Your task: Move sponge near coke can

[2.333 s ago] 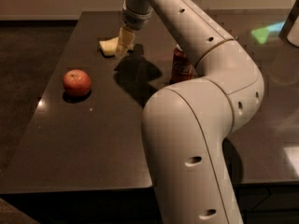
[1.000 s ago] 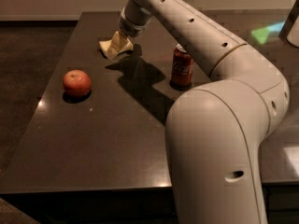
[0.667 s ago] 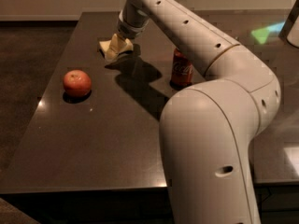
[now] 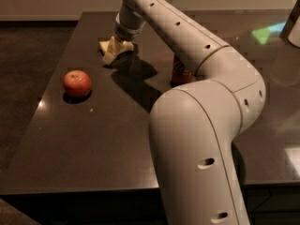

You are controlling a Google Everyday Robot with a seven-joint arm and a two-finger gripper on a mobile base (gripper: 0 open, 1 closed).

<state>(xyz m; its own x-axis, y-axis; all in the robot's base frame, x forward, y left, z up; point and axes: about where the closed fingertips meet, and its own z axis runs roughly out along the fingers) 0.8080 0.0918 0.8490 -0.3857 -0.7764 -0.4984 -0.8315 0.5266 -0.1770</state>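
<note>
The sponge (image 4: pixel 104 46), a small pale yellow flat block, lies on the dark table (image 4: pixel 93 139) near the back, left of centre. My gripper (image 4: pixel 116 49) is down at the sponge's middle, right against it and partly covering it. The coke can (image 4: pixel 180 73) stands upright to the right of the sponge. It is mostly hidden behind my arm (image 4: pixel 187 36), and only its lower red part shows. The sponge and the can are well apart.
A round red-orange apple (image 4: pixel 77 83) sits at the table's left side, nearer than the sponge. My large white arm base (image 4: pixel 197 153) blocks the front right of the view. A pale object (image 4: pixel 294 27) is at the right edge.
The gripper has stayed at the sponge, shifting only slightly. My arm's elbow has swung and now hides more of the coke can. The sponge and the apple have not visibly moved.
</note>
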